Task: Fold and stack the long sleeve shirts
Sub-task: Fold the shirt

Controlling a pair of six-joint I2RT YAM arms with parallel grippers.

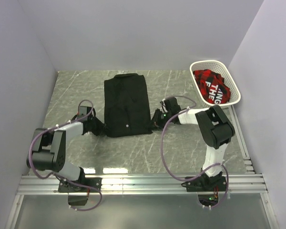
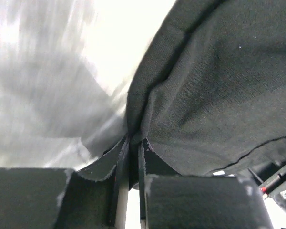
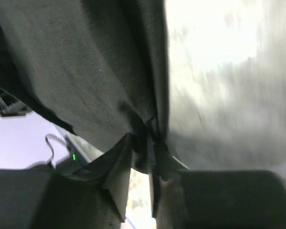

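Observation:
A black long sleeve shirt lies folded into a narrow upright rectangle in the middle of the marbled table, collar at the far end. My left gripper is at its near left corner. In the left wrist view the jaws are shut on a pinch of the black fabric. My right gripper is at the near right edge of the shirt. Its jaws are closing on a bunched fold of the cloth. Both wrist views look slightly blurred.
A white basket stands at the far right corner, holding a red and black checked garment with white lettering. Aluminium rails run along the near edge. White walls close in on the left, the right and the back.

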